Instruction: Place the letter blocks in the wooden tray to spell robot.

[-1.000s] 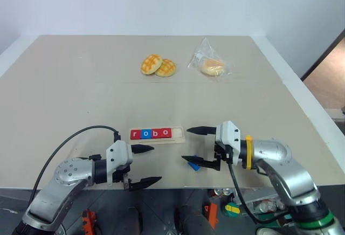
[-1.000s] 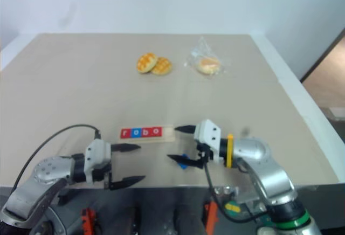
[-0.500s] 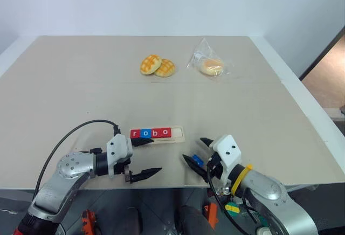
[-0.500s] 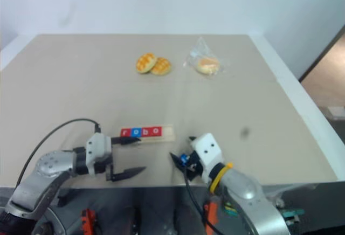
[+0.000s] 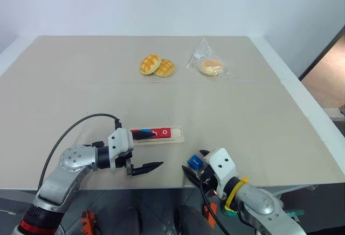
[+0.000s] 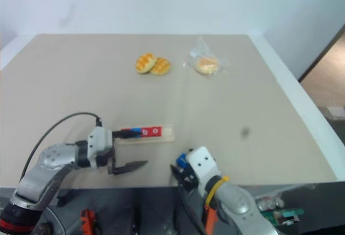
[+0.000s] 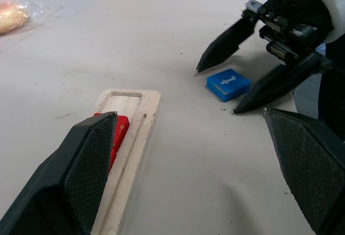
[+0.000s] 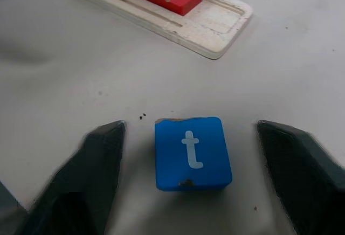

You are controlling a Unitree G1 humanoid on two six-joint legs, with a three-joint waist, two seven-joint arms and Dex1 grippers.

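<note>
The wooden tray (image 5: 178, 135) lies near the table's front edge. It holds red letter blocks (image 5: 164, 132) and a blue one, and its right end is bare. The upper finger of my open left gripper (image 5: 157, 149) hangs over the tray's left end and hides the first tile. A blue "t" block (image 8: 193, 153) lies flat on the table to the right of the tray, close to the front edge. My right gripper (image 8: 191, 123) is low over it and open. One finger stands on each side of the tile, with a gap on both sides.
Two golden buns (image 5: 158, 66) and a bun in a clear bag (image 5: 211, 66) lie at the far middle of the table. The front edge (image 5: 161, 180) runs just in front of the "t" block. A black cable (image 5: 81, 130) loops from my left arm.
My right gripper has dropped and pulled back towards the front edge. It has turned so its fingers straddle the "t" block, and they have narrowed. My left gripper has edged over the tray's left end.
</note>
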